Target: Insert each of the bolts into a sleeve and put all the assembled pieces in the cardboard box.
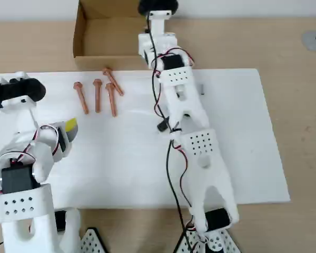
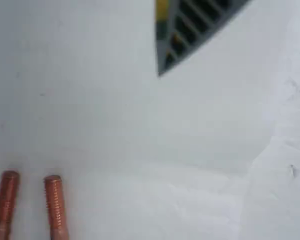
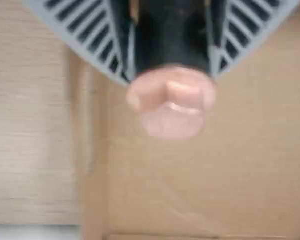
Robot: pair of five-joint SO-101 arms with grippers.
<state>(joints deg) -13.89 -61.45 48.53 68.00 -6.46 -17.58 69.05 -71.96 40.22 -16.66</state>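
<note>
Several copper bolts (image 1: 97, 95) lie side by side on the white sheet (image 1: 147, 168) in front of the cardboard box (image 1: 80, 31). Two bolt shanks (image 2: 55, 205) appear in the left wrist view. My right gripper (image 3: 171, 75) hangs over the box's right part (image 1: 157, 21), shut on a black sleeve (image 3: 171, 35) with a copper bolt head (image 3: 171, 102) sticking out of its end. Below it is the box floor (image 3: 215, 190). My left gripper (image 1: 69, 128) hovers low over the sheet's left part, short of the bolts, open with nothing in it (image 2: 161, 70).
The right arm (image 1: 192, 132) stretches across the middle of the sheet from the front edge to the box. The left arm's base (image 1: 21, 200) fills the front left corner. Bare wooden table (image 1: 295, 105) lies right of the sheet.
</note>
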